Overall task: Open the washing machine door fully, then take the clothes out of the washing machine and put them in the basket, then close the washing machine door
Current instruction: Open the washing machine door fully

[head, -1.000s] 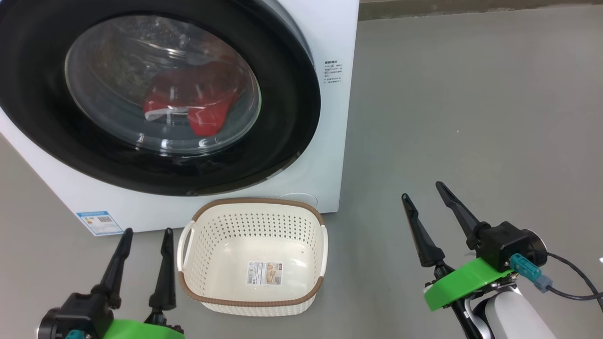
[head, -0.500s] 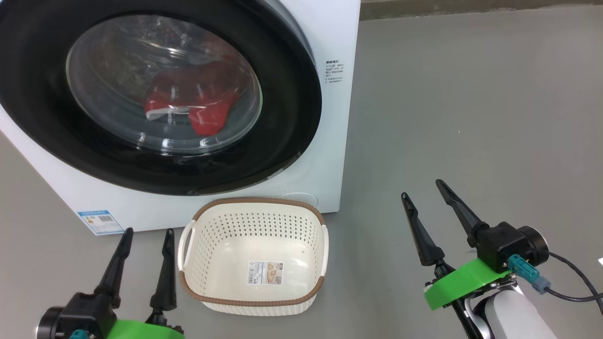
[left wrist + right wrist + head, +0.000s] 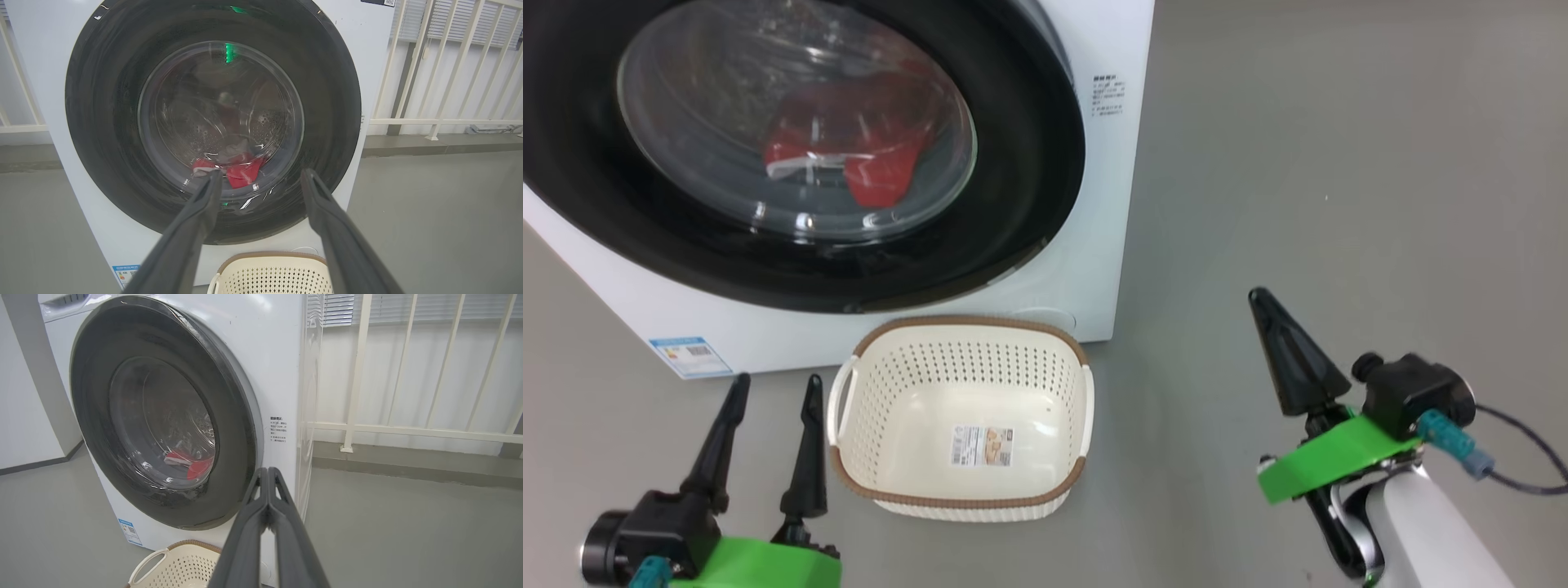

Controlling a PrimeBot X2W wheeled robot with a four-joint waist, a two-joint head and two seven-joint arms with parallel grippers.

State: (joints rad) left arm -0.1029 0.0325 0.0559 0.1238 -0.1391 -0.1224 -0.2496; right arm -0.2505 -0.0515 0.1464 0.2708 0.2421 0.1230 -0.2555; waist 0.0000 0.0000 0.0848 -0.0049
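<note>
**The door (image 3: 1045,163) shut, the clothes (image 3: 866,155) inside the washer (image 3: 1115,245), the basket (image 3: 968,325) in front**

The round door lies flat against the white front of the washer. Its black ring is glossy and the glass bowl in the middle is clear. Through the glass one sees the red clothes with a white trim, lying low in the steel drum. In the left wrist view a whitish-grey piece (image 3: 235,149) lies just behind the red ones.

The basket stands upright on the grey floor (image 3: 1339,163), just before the washer and below the lower right part of the door. A paper label (image 3: 982,446) is on its bottom. Whether its far rim touches the washer, I cannot tell.

The left gripper (image 3: 777,381) is at the lower left of the head view, just beside the left handle (image 3: 837,400) of the basket. It is released: the two fingers stand apart. In the left wrist view they point at the lower part of the door.

The right gripper (image 3: 1260,298) hangs over the bare floor, well apart from the basket on its right side. It is clenched: the fingers (image 3: 245,539) are pressed together into one point and touch no object. In the right wrist view they point toward the right edge of the washer, below the printed text (image 3: 278,428).

A blue label (image 3: 686,357) sits at the lower left corner of the washer front. A white railing (image 3: 441,61) stands behind the washer.
</note>
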